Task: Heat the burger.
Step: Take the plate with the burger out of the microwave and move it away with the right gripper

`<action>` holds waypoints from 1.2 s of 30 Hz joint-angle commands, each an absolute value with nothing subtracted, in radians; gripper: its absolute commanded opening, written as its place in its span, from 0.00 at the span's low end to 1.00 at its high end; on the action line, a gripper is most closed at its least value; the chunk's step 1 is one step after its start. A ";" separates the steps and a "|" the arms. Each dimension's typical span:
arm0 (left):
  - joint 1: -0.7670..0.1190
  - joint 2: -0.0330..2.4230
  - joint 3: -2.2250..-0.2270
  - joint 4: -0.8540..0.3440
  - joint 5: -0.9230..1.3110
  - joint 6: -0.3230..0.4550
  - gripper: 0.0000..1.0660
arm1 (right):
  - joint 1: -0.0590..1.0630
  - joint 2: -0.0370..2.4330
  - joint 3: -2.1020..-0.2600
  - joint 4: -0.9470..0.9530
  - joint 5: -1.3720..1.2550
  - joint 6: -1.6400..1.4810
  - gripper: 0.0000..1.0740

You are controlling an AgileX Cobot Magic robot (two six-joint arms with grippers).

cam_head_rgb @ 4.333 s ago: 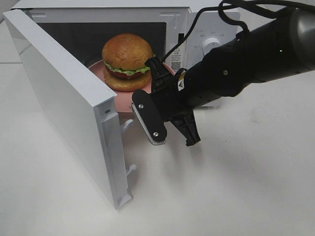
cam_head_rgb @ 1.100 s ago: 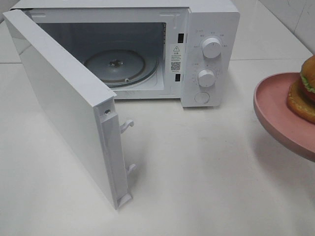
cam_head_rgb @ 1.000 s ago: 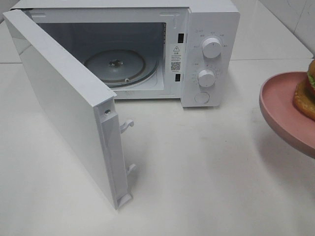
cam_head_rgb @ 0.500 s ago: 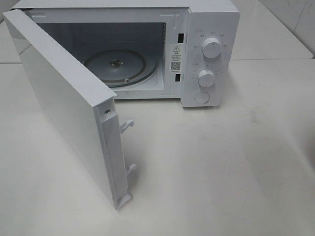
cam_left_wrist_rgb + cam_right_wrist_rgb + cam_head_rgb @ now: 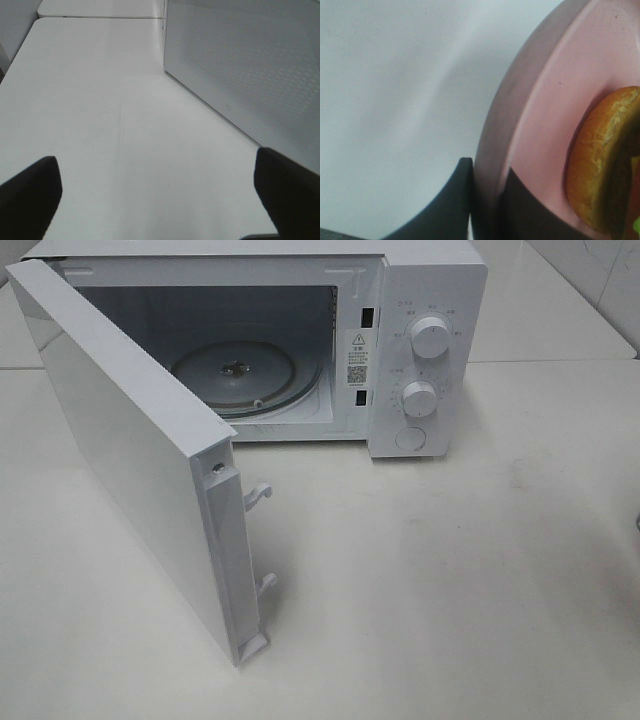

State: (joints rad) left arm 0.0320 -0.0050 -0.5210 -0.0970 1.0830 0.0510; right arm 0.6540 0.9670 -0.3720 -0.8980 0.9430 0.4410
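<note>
Microwave [image 5: 420,300], door [image 5: 130,450] swung open, turntable [image 5: 240,375] bare; burger [image 5: 605,160] on pink plate [image 5: 545,100], rim pinched by right gripper [image 5: 485,200]; left gripper [image 5: 155,200] spread wide, holding nothing.

white microwave [image 5: 420,300] on a white surface [image 5: 450,590] — dotted mesh on its door [image 5: 240,65]; pink plate [image 5: 540,100], golden-brown burger [image 5: 600,160] bun, black gripper [image 5: 487,205].

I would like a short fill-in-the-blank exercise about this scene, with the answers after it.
1. The microwave door stands ____.
2. The right pincer is shut on the rim of the pink ____.
3. The burger lies on the plate, not on the glass ____ inside the microwave.
4. The left pincer is ____ and holds nothing.

Answers: open; plate; turntable; open
</note>
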 commanded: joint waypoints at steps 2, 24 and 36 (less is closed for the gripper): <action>0.035 -0.020 -0.520 -0.099 1.072 0.047 0.93 | 0.650 1.053 -0.405 -0.982 0.964 0.595 0.00; 0.035 -0.020 -0.520 -0.099 1.072 0.047 0.93 | 0.643 1.651 -0.544 -0.989 0.965 1.037 0.00; 0.035 -0.020 -0.520 -0.099 1.072 0.047 0.93 | 0.539 1.809 -0.544 -0.997 0.815 1.105 0.03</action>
State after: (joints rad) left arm 0.0320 -0.0050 -0.5210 -0.0970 1.0830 0.0510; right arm 0.5560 1.7890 -0.5420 -0.9540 0.7750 1.0810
